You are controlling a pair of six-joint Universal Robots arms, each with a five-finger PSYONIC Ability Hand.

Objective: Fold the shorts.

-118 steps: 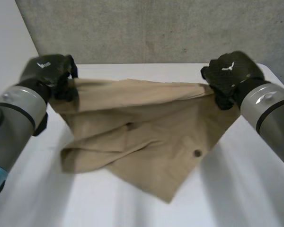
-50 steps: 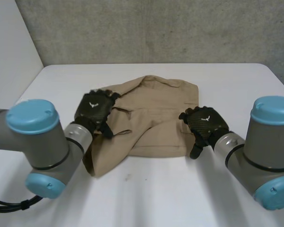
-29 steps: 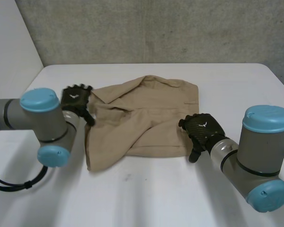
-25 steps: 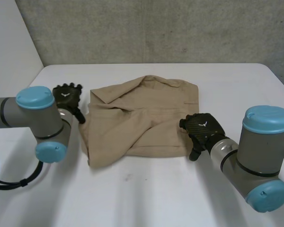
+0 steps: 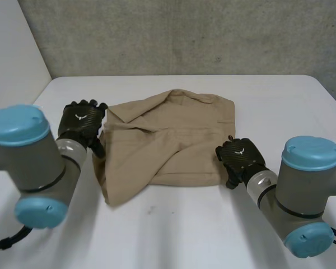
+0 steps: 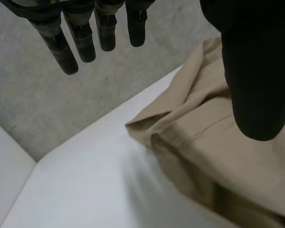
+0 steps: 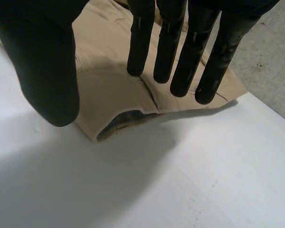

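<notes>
One pair of tan shorts (image 5: 173, 140), folded, on middle of white table (image 5: 173, 235). Left hand (image 5: 81, 120) just beside left edge, fingers (image 6: 107, 33) straight, thumb apart, empty. Right hand (image 5: 239, 158) at near right corner, fingers (image 7: 168, 47) straight, gripping nothing.

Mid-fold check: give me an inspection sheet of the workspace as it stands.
Surface: white table, with the cloth lying in its middle.
Job's things: tan shorts, folded over and rumpled, left side bunched.
Clutter: nothing seen.
Hands: left hand open at the shorts' left edge; right hand open at their near right corner.
Cables: nothing seen on the shorts.
Surroundings: grey concrete wall behind the table.
</notes>
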